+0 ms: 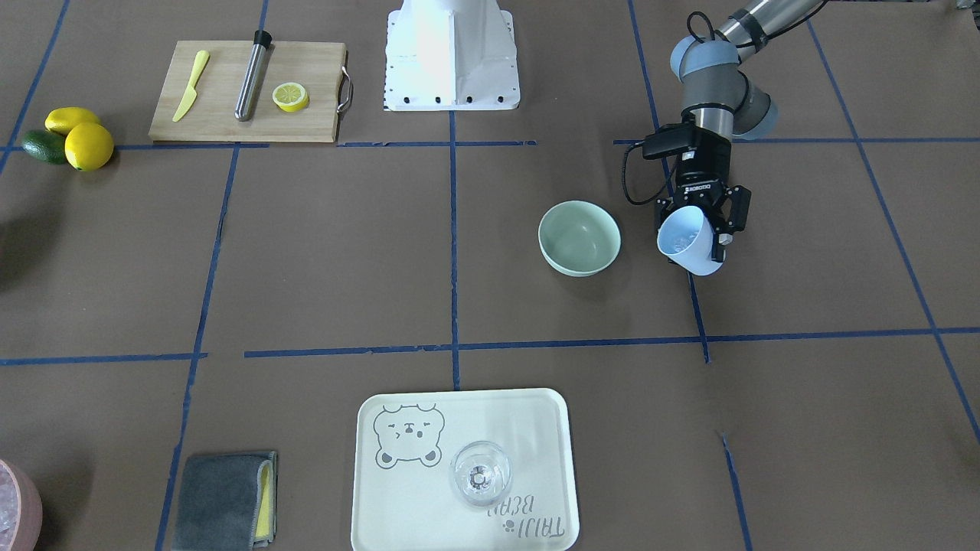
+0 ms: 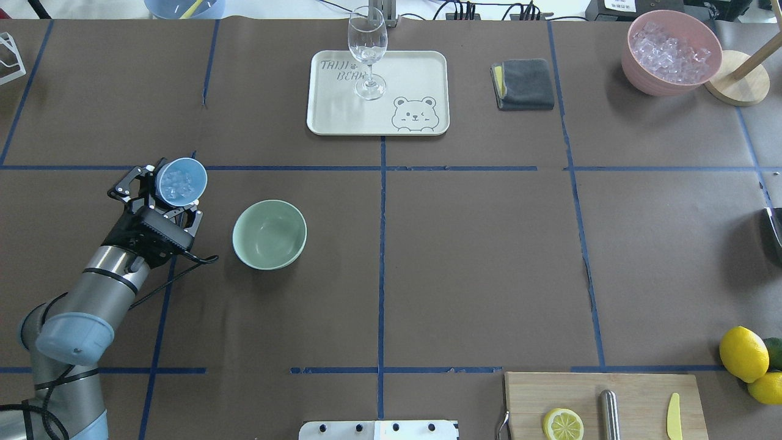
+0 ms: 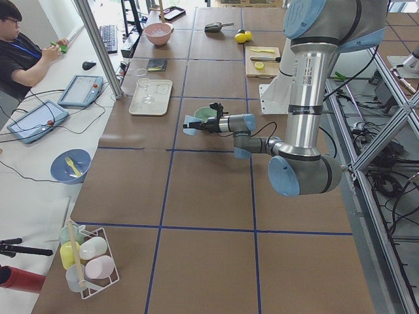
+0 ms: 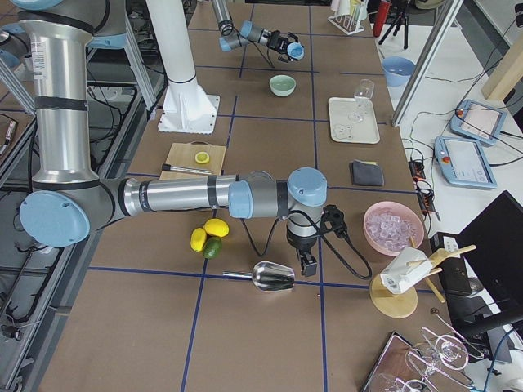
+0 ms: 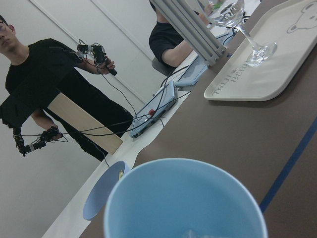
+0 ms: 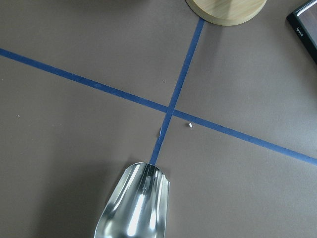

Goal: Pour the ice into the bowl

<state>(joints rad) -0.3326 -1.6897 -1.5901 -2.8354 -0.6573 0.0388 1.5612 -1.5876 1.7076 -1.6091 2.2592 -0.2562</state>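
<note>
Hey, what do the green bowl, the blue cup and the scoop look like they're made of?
The bowl looks like plastic or melamine, possibly ceramic: its mint surface is smooth and matte with only a soft sheen. The cup is probably plastic, with a thin wall and an even, matte pale blue. The scoop is polished metal, with mirror-like reflections and bright highlights.

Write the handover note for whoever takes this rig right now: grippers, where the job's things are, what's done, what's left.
Left gripper: shut on the blue cup, held tilted off the table beside the bowl, not over it.
Right gripper: by the metal scoop at the table's other end; whether it is open or shut cannot be told.
Ice: in the cup. The bowl is empty.
Done: cup picked up.
Left: carry it over the bowl and tip the ice in.
</note>
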